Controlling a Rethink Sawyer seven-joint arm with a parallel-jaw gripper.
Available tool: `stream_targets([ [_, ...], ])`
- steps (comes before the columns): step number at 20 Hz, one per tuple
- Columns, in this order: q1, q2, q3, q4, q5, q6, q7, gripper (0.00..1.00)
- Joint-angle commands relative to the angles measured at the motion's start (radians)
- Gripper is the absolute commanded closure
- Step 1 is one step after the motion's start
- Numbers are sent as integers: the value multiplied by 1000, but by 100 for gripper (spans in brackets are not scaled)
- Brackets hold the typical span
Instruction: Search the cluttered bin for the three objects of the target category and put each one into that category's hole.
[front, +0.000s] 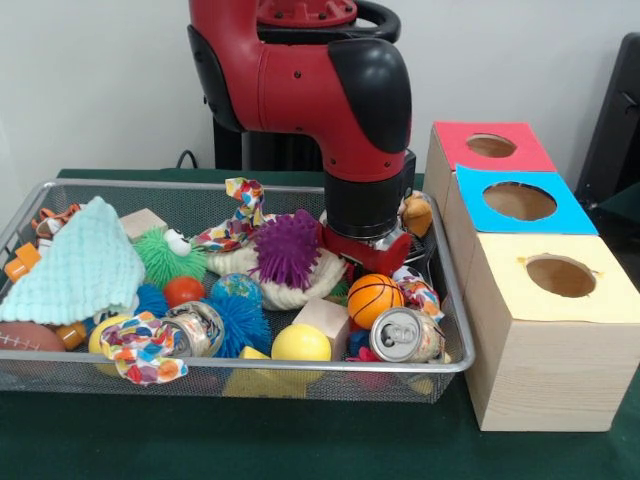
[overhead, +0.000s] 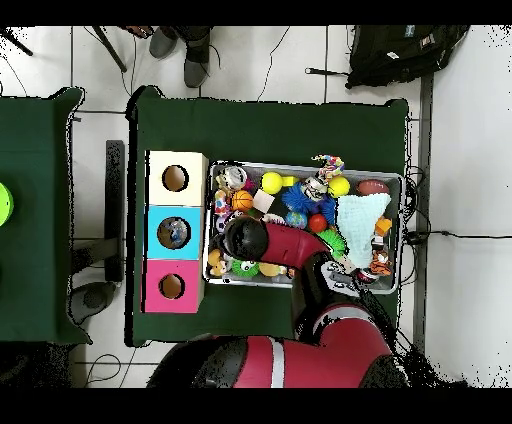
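Three wooden boxes (front: 545, 330) with round holes, topped pink, blue and yellow, stand beside a wire bin (front: 455, 300) crammed with toys on the green tabletop (front: 300, 445). The red arm's end effector (front: 365, 248) is lowered among the clutter near an orange mini basketball (front: 374, 298) and a dented can (front: 405, 335); whether it is apart or together cannot be told. Tight packing risks snagging the knotted rope toy (front: 285, 285) or dragging neighbours out.
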Motion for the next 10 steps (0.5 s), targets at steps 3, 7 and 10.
stream_targets([
  [3,11,90,28,6,-29,48,37,100],
  [7,-31,30,-2,42,-69,124,-26,100],
  [10,-56,4,-15,49,-94,162,-59,100],
])
